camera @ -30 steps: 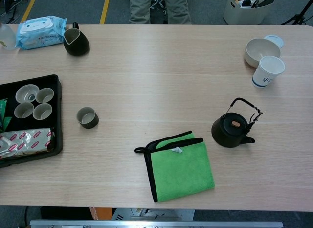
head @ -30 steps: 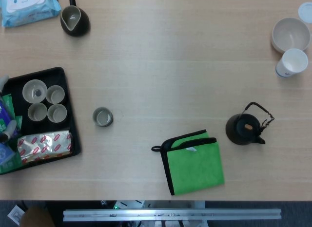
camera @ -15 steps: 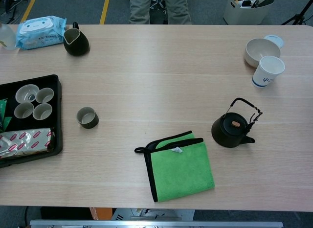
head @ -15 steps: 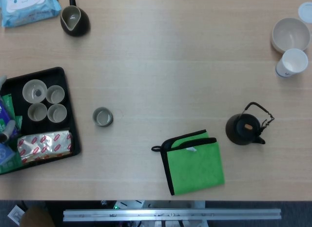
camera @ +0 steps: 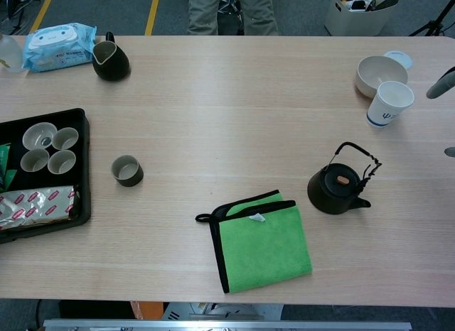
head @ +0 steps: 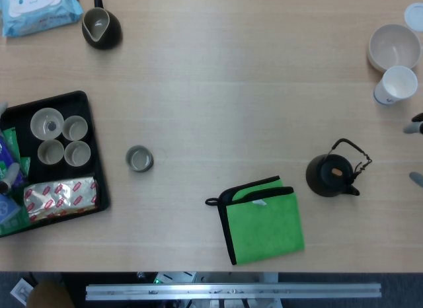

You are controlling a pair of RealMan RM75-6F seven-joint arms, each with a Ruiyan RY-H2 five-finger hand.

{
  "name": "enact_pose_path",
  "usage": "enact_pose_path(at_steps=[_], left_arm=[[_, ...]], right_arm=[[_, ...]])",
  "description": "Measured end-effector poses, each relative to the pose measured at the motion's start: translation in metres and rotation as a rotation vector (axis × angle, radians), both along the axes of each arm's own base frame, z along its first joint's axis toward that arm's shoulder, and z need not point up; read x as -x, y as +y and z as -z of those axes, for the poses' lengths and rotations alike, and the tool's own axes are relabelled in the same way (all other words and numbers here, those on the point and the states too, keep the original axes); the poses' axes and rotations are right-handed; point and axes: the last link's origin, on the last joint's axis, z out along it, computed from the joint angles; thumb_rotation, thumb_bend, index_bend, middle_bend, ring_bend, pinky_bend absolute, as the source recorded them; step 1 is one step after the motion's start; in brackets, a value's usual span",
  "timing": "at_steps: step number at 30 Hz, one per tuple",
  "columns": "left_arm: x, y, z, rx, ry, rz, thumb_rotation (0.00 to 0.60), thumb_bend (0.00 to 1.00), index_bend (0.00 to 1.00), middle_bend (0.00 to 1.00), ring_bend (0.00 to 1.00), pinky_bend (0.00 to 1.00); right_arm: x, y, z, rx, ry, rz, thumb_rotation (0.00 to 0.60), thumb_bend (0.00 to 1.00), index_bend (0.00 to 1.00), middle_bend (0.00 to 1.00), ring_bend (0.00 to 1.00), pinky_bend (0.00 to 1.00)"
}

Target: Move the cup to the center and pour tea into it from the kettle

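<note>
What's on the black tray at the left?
The tray holds four small cups and a red-and-silver foil packet, with green and blue packaging at its left. The frame edge cuts off the tray's left part, so anything else there is unseen.

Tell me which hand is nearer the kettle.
Right. Only the fingers of the right hand show, at the frame's right edge, apart from and beyond the kettle. The left hand shows only its fingertips at the head view's left edge, over the tray, so it is farther from the kettle.
</note>
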Motion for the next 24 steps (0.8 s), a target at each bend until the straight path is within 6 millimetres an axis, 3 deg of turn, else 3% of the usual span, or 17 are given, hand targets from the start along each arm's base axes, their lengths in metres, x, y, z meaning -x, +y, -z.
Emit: enact_pose_path(at_steps=[6, 13, 24], left_arm=[[0.001, 0.0, 0.0, 0.005, 0.0, -0.007, 0.6, 0.28, 0.05, 0.04, 0.02, 0.02], [0.002, 0.001, 0.001, 0.011, 0.0, -0.018, 0.6, 0.28, 0.05, 0.03, 0.02, 0.02], [0.005, 0.001, 0.002, 0.022, -0.007, -0.033, 0.6, 0.28, 0.05, 0.03, 0.02, 0.02]], right_arm=[[-0.004, -0.008, 0.02, -0.048, 0.067, -0.036, 0.6, 0.0, 0.24, 0.25, 0.14, 0.12], [0.0, -0.014, 0.037, -0.09, 0.127, -0.025, 0.6, 0.0, 0.06, 0.13, 0.04, 0.06], [0.006, -0.028, 0.063, -0.132, 0.211, -0.02, 0.6, 0.0, 0.04, 0.1, 0.01, 0.04]])
